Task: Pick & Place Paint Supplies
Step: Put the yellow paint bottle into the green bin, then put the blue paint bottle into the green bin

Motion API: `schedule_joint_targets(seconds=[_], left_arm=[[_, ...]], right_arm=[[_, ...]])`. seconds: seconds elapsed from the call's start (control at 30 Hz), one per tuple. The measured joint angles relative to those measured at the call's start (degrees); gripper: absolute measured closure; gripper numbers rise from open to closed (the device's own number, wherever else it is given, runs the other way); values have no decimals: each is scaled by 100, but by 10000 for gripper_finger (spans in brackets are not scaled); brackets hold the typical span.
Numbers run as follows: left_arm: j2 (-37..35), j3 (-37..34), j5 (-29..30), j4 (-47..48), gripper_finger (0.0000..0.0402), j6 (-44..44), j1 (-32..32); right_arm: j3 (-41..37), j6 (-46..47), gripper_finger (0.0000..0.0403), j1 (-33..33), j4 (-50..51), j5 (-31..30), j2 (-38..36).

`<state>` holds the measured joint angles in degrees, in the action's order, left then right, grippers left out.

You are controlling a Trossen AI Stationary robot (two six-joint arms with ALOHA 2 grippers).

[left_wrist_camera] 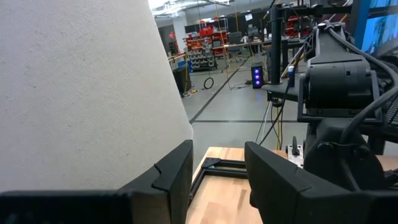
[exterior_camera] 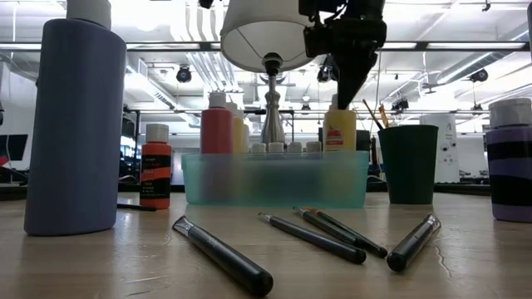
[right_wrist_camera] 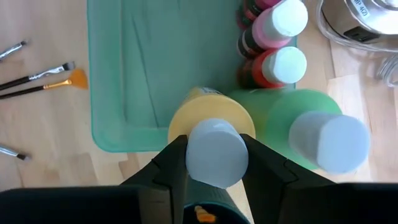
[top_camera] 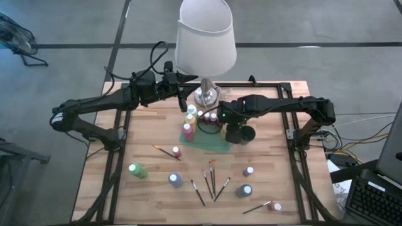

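Right gripper (right_wrist_camera: 213, 163) clamps white cap of yellow paint bottle (right_wrist_camera: 208, 121) — cap sits between both fingers, bottle body hangs below. Bottle upright, long axis vertical, cap up, over edge of teal tray (right_wrist_camera: 118, 74), beside green paint bottle (right_wrist_camera: 292, 109). Left gripper (left_wrist_camera: 217, 171) near white lampshade (left_wrist_camera: 81, 93), fingers apart, nothing between. Loose paintbrushes (top_camera: 210, 179) lie flat on table (top_camera: 276, 138) — well apart from tray.

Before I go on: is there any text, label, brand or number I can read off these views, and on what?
None can be read.
Orange bottle with white cap: dark label band, print too small.
Yellow bottle held by the right gripper, low view: small red mark, illegible.
Silver lamp base: dark marks at its rim, too blurred.
Keyboard at the table's corner: key legends too small.
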<state>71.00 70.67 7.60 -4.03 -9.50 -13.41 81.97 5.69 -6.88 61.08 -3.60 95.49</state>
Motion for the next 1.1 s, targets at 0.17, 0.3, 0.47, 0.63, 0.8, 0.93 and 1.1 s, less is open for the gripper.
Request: schedule_joint_targets(seconds=[0.17,0.3,0.47,0.63,0.8,0.93,1.1], left_arm=[[-2,0,0,2,250,5,0],[-2,0,0,9,250,7,0],[-2,0,0,20,250,8,0],[-2,0,0,22,250,9,0],[-2,0,0,25,250,8,0],[-2,0,0,33,250,9,0],[-36,0,0,37,250,69,0]], right_arm=[[-2,-31,291,-133,-4,21,4],[-2,-38,287,-202,-9,66,8],[7,-28,220,-207,-14,26,13],[175,55,171,-209,178,28,6],[490,350,150,-202,545,64,-261],[632,650,153,-117,635,71,-596],[753,1051,176,138,596,-5,-1127]])
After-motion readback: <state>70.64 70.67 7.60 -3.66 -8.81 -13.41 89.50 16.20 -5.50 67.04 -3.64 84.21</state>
